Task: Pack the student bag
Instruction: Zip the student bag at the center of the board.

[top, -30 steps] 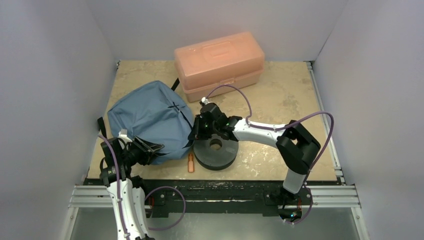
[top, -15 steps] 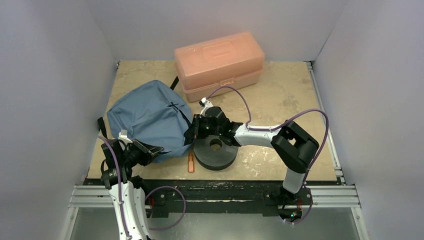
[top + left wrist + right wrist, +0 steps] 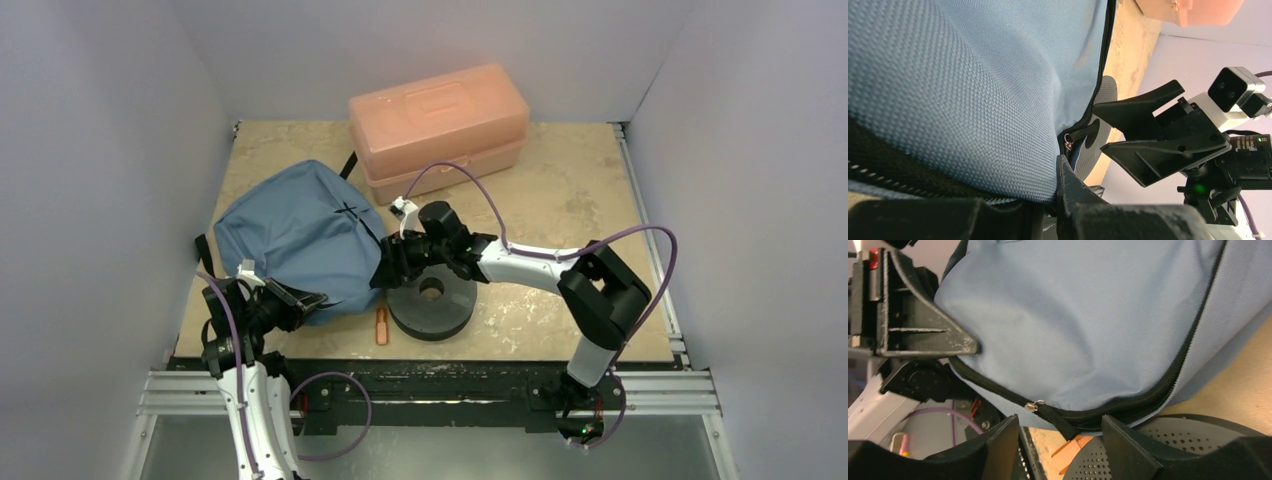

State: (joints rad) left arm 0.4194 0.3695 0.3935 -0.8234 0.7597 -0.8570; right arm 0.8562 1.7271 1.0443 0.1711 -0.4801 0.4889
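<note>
Pale walls close in a tan mottled surface (image 3: 560, 190). At the far edge sits a salmon-pink plastic box (image 3: 438, 125) with its lid down, so I cannot see what it holds. The student bag (image 3: 295, 240), a slate-blue backpack, lies slumped on the left half of the surface, near the box's left end. Its black zipper (image 3: 1168, 385) looks closed along the stretch I can see, and nothing of the inside shows. Just beside the bag's right edge lies a dark perforated disc (image 3: 440, 310) with a hole in its middle, and a small orange piece (image 3: 381, 325) lies at the disc's left.

The left tool (image 3: 305, 298) is clenched on the fabric at the bag's near edge. The right tool (image 3: 385, 272) is released, its fingers (image 3: 1003, 442) spread on either side of the zipper pull (image 3: 1053, 416) without pinching it.
</note>
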